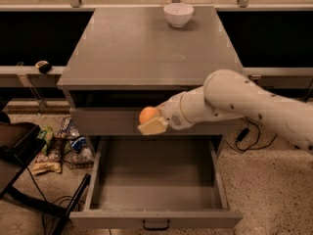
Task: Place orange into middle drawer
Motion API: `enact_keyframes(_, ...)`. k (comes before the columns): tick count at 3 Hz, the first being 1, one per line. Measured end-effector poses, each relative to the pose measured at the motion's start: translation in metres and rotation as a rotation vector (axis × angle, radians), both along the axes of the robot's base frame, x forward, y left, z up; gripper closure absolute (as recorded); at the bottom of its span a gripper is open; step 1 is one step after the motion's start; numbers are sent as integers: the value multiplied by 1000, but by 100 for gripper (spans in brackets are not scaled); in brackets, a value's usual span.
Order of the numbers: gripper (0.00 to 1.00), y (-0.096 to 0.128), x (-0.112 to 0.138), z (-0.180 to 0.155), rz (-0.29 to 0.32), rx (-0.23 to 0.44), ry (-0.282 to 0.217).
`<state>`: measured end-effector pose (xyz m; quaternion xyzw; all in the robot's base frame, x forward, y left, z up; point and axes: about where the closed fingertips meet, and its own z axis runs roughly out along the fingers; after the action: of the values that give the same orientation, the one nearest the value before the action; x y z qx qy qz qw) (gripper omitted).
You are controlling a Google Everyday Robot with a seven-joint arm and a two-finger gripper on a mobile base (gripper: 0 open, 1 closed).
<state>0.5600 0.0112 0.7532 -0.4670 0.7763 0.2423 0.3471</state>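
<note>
The orange (148, 114) is a small round fruit held in my gripper (151, 122). The gripper is shut on it, in front of the closed drawer front and above the back of the open drawer. The middle drawer (156, 218) is pulled out at the bottom of the grey cabinet. It is a wide, deep grey tray with a small black handle (156, 225) on its front, and nothing shows inside it. My white arm (244, 102) reaches in from the right.
A white bowl (178, 14) stands at the back of the cabinet top (146, 43). Wire baskets and packets (66, 143) lie on the floor at the left. Cables (244, 136) lie on the floor at the right.
</note>
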Motion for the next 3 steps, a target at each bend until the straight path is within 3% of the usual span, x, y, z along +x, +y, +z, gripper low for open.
enact_keyframes(1,100,18,-28,-78,18,26,81)
enact_keyframes(2,100,23,-42,-175,-22,69,169)
enact_keyframes(3,100,22,-41,-233,-54,97,242)
